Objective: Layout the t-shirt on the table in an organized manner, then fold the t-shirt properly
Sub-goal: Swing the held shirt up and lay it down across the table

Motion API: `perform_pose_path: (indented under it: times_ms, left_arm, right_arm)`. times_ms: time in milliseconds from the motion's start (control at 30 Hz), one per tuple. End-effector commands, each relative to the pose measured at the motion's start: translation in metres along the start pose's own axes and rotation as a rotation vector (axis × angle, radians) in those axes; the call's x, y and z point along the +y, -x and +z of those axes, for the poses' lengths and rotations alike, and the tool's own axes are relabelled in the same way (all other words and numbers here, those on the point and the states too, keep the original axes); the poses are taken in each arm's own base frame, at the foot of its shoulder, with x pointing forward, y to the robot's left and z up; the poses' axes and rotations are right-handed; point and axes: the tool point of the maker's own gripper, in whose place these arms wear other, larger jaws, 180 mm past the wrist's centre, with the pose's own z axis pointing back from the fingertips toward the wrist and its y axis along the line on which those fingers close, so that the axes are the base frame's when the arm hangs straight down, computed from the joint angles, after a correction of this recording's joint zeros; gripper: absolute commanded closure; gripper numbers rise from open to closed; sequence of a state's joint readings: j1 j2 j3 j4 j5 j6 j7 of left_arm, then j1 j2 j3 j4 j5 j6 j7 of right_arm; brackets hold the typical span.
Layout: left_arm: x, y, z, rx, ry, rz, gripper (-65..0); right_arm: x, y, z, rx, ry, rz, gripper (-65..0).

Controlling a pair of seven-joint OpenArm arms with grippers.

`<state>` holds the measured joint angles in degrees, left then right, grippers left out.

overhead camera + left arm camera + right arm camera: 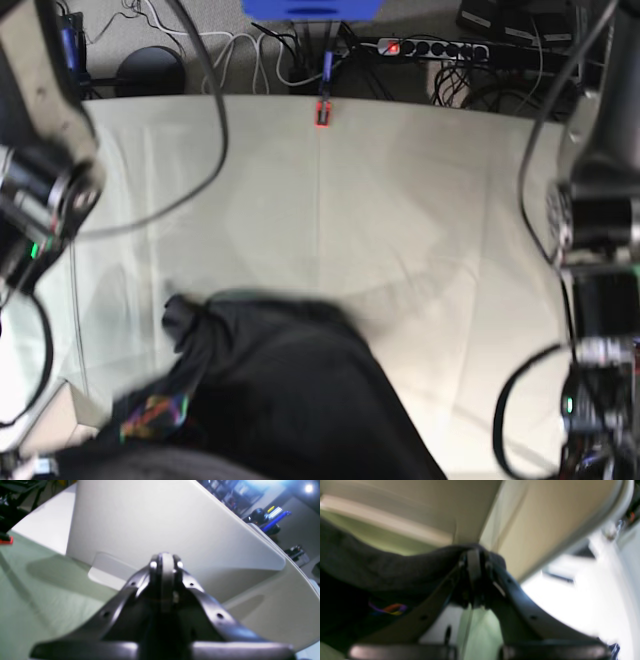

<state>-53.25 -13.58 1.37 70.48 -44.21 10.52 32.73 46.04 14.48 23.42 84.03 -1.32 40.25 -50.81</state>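
shirt [290,390] hangs bunched in the air near the near edge of the table [400,200], left of centre in the base view, spilling past the bottom of that frame. rainbow graphic [155,415] shows near the near-left corner, so at least that part is print side out. far half of the table is bare cloth; red clamp [322,112] sits at the far edge.

right gripper [473,562]: jaws together, clamped on a fold of the shirt, dark fabric draped over and around the tips in the right wrist view. which part of the shirt (hem, sleeve, shoulder) cannot be told; view is blurred.

left gripper [165,563]: jaws together with nothing between them, over bare table, well apart from the shirt.

step in hand, by my reading: layout not yet done, shirt hangs in a bunch. folding is some way off.

to do it well:
- draw the held part toward the far edge so the body trails flat rather than rolling under.
- bring the lift low; a high lift lets soft cotton twist.
- left gripper should open and take an opposite edge or corner, so the two spread the cloth between them.
- risk: one-point pull only drags the heap; part may slip off the near edge.
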Motion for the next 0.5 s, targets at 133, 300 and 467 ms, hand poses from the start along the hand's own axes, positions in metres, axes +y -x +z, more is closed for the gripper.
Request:
perform_pose_path:
  times_ms: [133,300,467]
  left_arm:
    - [-0.031,-0.097,0.000,-0.176,0.049,-0.037,-0.2]
    - [-0.032,-0.133,0.004,-0.228,0.042,-0.049,-0.2]
    - [-0.001,-0.094,0.005,-0.167,-0.004,-0.041,-0.2]
  right_arm:
    - [-0.029,-0.099,0.007,-0.234,0.026,-0.018,0.0]
    - [-0.043,-0.126,0.013,-0.280,0.041,-0.030,0.0]
    - [-0.035,-0.081,0.006,-0.192,0.037,-0.011,0.0]
